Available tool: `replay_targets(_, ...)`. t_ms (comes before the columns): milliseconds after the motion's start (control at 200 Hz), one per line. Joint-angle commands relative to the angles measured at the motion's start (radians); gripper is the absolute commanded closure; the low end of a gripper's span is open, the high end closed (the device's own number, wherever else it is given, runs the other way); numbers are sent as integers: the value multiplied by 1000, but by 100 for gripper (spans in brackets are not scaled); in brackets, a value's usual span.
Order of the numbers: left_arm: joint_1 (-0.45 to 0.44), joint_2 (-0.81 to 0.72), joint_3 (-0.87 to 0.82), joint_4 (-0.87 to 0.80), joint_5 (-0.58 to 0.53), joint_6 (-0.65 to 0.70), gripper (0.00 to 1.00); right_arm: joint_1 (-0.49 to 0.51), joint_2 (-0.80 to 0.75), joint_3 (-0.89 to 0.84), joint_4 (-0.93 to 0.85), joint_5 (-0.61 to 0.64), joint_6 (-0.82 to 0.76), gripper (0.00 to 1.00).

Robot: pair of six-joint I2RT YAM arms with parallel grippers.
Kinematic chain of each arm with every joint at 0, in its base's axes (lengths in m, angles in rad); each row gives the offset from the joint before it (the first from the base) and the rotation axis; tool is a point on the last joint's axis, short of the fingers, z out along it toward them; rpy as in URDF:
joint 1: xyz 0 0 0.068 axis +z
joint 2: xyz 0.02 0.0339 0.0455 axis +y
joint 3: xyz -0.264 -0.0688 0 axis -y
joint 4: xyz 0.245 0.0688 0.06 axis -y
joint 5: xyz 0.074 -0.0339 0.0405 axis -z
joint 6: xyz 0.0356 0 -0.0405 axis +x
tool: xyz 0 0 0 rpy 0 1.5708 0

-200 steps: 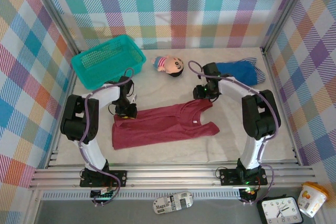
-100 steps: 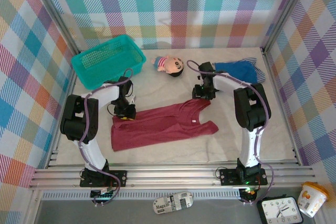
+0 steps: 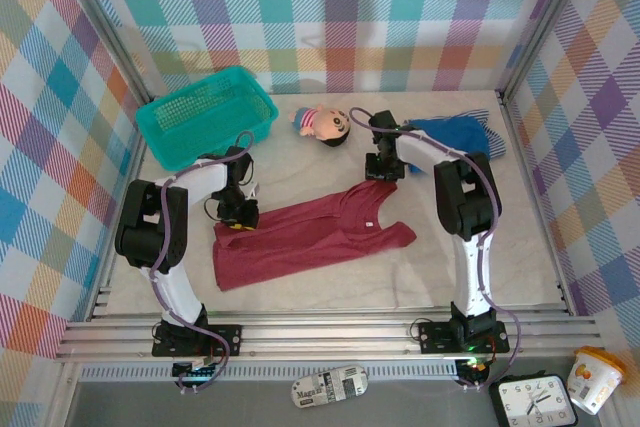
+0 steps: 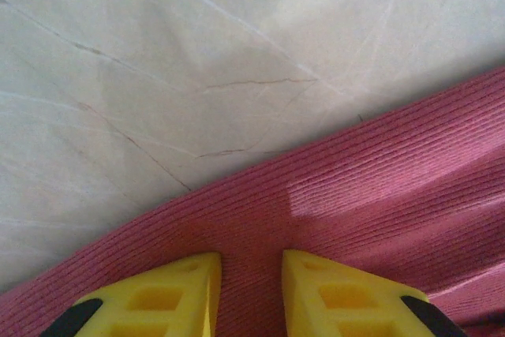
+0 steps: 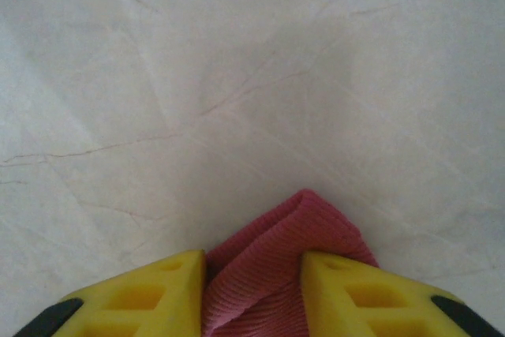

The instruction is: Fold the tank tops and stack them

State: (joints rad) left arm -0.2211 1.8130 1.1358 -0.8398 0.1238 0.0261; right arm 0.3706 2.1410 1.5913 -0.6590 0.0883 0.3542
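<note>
The dark red tank top [image 3: 310,232] lies flat in the middle of the counter [image 3: 400,277]. The left gripper [image 3: 240,215] pinches its hem corner. The right gripper [image 3: 382,169] pinches a strap. This looks like the first fold. Next, both should lift together and lay that far edge over the near one.

Left wrist cam: the left gripper [image 4: 251,258] fingers were clipped by the bottom edge. The dark red tank top [image 4: 379,219] ran off the right and bottom, and I couldn't tell if the cloth was pinched or just pressed flat. Right wrist cam: the right gripper [image 5: 254,260] fingers were clipped at the bottom too, and the red fold between them ran out of frame there. Top cam: the right gripper's fingertips sat hidden under the wrist, the blue tank top [image 3: 455,135] at upper right was partly behind the right arm, and the clock [image 3: 535,402] at lower right was cut by the bottom edge.
</note>
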Motion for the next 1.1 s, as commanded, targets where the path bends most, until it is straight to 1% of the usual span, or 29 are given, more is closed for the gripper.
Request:
replay_targets(0,-9,13,-35,-52,29,0,73,8,42,3,-38,19,11,74)
replay_targets(35,-8,11,-40,-54,31,-3,73,8,30,2,-21,17,17,78)
replay_targets(220,-12,-2,-42,-65,48,-12,73,8,9,44,-11,-10,29,88)
replay_targets(290,-12,-7,-39,-73,49,-18,73,10,-16,35,11,-19,34,93)
replay_targets(405,-12,-17,-38,-79,60,-26,73,6,-102,-49,111,-34,60,94)
replay_targets(465,-12,-17,-37,-88,51,-35,73,5,-161,-120,185,-39,82,95)
replay_targets(500,-12,-10,-35,-95,40,-40,73,5,-200,-168,239,-34,100,96)
replay_targets(575,-10,9,-30,-102,36,-52,73,4,-290,-302,415,-29,152,96)
replay_targets(725,-11,19,-25,-88,73,-64,73,2,-377,-491,666,-36,220,95)
replay_targets(885,-10,32,-6,-117,67,-57,73,-8,-426,-646,827,-35,281,93)
replay_targets(1095,-11,28,-4,-129,70,-50,73,-38,-429,-808,1035,-64,353,88)
